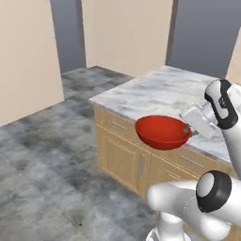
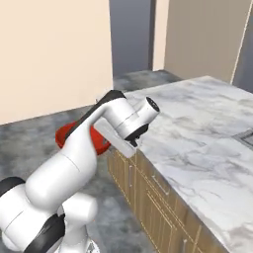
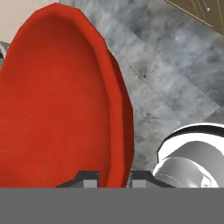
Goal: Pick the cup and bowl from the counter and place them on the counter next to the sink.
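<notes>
A wide, shallow, glossy red round bowl (image 1: 162, 132) hangs in the air just off the front edge of the white marble worktop with grey veins (image 1: 164, 92), at about the level of the worktop's top and over the grey mottled stone floor (image 1: 42, 160). It sits roughly level, open side up. The two-finger claw (image 3: 114, 177) is clamped on the bowl's rim, one dark fingertip inside the wall and one outside, as the hand view shows at its bottom edge.

The bowl looks rigid and smooth, with a thin curved wall and a shiny surface, so it is probably slippery under the fingertips. Being broad and held by a single point on its rim, it is likely to swing or tip around that pinch if moved sharply. The rim is the sensible place to grip, since the body is far too wide for the claw to span. If it is ceramic, a knock on the stone edge could chip it.

Below the worktop run light wooden cabinets (image 1: 122, 150) with panelled doors and slim metal handles. The white arm with dark joints (image 2: 84, 148) reaches across in front of the bowl in the right base view. Plain beige walls (image 1: 28, 56) stand behind.
</notes>
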Available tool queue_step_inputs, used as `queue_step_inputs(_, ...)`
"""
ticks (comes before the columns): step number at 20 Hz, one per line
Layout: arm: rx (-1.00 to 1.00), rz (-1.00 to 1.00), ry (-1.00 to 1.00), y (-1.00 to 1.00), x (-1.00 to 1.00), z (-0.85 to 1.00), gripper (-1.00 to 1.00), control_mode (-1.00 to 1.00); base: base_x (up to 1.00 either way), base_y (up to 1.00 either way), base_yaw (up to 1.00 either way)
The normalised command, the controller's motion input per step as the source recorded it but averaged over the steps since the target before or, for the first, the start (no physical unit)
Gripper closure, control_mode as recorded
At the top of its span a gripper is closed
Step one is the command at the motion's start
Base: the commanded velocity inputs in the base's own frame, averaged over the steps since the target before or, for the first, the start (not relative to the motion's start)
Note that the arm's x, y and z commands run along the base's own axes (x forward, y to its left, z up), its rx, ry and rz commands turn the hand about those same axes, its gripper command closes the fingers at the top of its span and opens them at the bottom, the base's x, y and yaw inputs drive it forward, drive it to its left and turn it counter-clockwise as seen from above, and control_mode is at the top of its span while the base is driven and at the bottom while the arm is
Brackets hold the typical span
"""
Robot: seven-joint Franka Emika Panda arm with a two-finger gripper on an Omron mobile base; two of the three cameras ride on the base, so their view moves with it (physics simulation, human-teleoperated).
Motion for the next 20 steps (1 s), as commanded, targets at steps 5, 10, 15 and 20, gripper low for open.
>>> queue_step_inputs(5, 0.00, 0.00, 0.00, 0.00, 0.00, 0.00, 1.00, 1.00, 0.00, -0.02, 0.95)
queue_step_inputs(10, 0.00, 0.00, 0.00, 0.00, 0.00, 0.00, 1.00, 1.00, 0.00, -0.02, 0.95)
queue_step_inputs(15, 0.00, 0.00, 0.00, 0.00, 0.00, 0.00, 1.00, 1.00, 0.00, -0.05, 0.95)
queue_step_inputs(20, 0.00, 0.00, 0.00, 0.00, 0.00, 0.00, 1.00, 1.00, 0.00, -0.03, 0.95)
